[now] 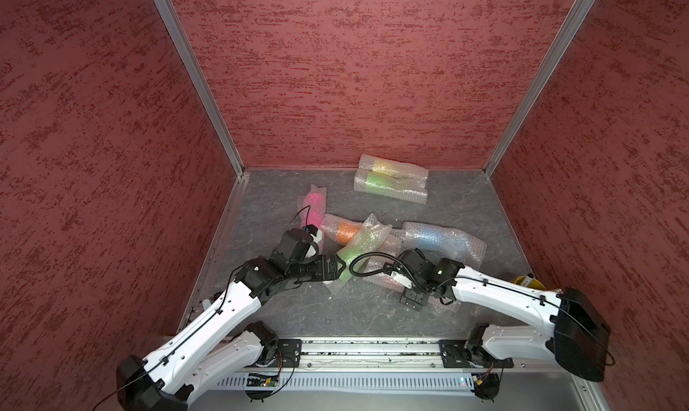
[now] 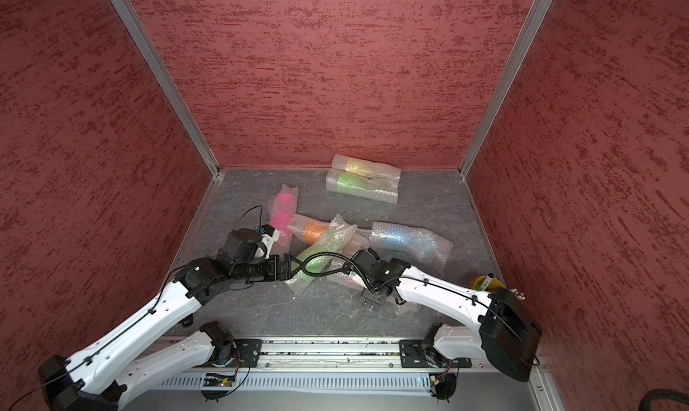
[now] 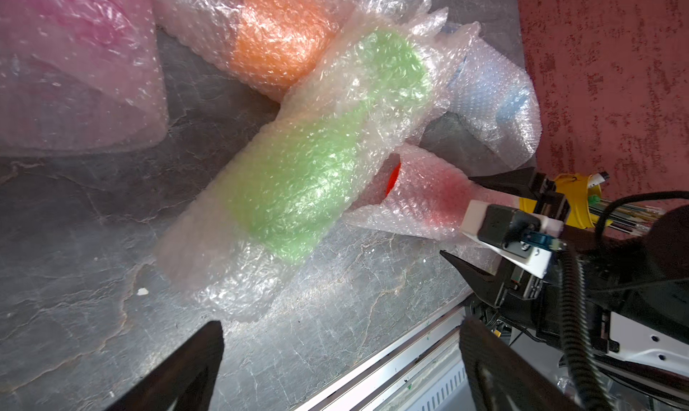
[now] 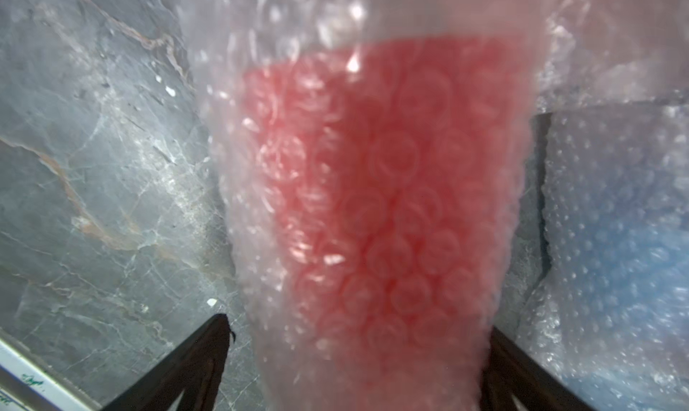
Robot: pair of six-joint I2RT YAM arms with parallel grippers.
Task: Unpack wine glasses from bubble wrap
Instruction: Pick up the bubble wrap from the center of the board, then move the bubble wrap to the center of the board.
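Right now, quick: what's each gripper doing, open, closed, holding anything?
Left gripper: open, empty, with the wrapped green goblet just ahead.
Right gripper: open, with the wrapped red goblet between its jaws.

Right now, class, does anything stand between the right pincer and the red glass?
Only its own wrap. The red glass lies inside its sleeve, which sits between the jaws of the open right pincer. The green sleeve overlaps only its far end.
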